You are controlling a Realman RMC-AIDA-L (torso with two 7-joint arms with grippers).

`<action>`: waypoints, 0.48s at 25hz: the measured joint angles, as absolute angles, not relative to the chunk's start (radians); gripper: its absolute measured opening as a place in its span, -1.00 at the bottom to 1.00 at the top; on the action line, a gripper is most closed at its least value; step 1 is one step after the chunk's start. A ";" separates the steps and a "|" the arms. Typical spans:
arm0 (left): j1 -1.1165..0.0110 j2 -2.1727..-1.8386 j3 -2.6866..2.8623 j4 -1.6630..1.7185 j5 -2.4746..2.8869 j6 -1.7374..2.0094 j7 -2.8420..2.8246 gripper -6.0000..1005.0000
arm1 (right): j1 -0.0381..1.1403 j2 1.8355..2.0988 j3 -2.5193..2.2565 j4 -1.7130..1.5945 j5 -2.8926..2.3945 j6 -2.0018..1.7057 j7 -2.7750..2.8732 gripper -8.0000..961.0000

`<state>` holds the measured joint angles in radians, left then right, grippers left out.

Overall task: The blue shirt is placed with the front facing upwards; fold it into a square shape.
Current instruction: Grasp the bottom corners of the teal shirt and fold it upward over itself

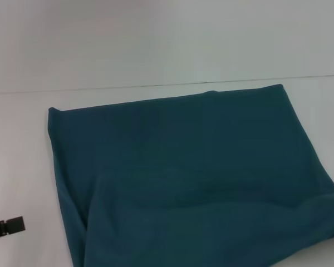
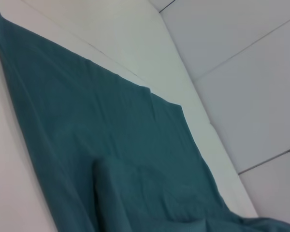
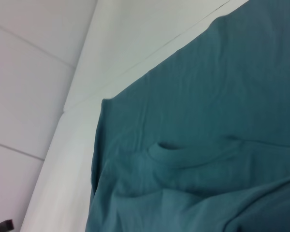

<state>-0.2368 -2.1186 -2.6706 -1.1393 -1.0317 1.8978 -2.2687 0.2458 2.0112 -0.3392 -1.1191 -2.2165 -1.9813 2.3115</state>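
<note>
- Nearest the head camera: blue shirt [image 1: 189,178], spread across the white tabletop [image 1: 22,167], running off the near edge of the view; plain cloth up, no print visible.
- Far edge straight and already folded; a raised fold crossing the cloth nearer the robot, with a loose lump at the right side [image 1: 328,217].
- Same fold seen in the left wrist view [image 2: 135,188] and the right wrist view [image 3: 183,159].
- Left gripper [image 1: 5,227]: only a dark tip at the left edge, off the cloth; fingers — cannot tell.
- Right gripper: not in view.
- Step, as a guess: between folds, part-way to a square.
- Next move calls for: having the left gripper open, bringing it to the cloth's left edge, smoothing the right-hand bunching.
</note>
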 joint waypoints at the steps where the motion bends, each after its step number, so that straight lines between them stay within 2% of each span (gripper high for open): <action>1: -0.239 -2.120 -2.656 -1.140 -1.030 1.894 -2.260 -0.96 | 0.250 2.014 -0.340 -1.119 -2.219 -1.981 2.310 -0.88; 4: -0.243 -2.134 -2.610 -1.145 -1.030 1.892 -2.206 -0.94 | 0.259 2.017 -0.340 -1.117 -2.220 -1.978 2.309 -0.88; 5: -0.248 -2.162 -2.579 -1.163 -1.028 1.886 -2.102 -0.93 | 0.262 2.017 -0.341 -1.113 -2.220 -1.977 2.308 -0.88; 9: -0.237 -2.175 -2.544 -1.180 -1.060 1.869 -1.989 -0.90 | 0.274 2.013 -0.343 -1.076 -2.221 -1.970 2.303 -0.88; 12: -0.191 -2.175 -2.516 -1.217 -1.131 1.868 -1.867 -0.88 | 0.280 1.997 -0.345 -1.033 -2.221 -1.946 2.295 -0.88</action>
<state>-0.1911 -2.1751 -2.5156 -1.2171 -1.1307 1.8684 -1.8666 0.2802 1.9965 -0.3446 -1.0334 -2.2213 -1.9458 2.2950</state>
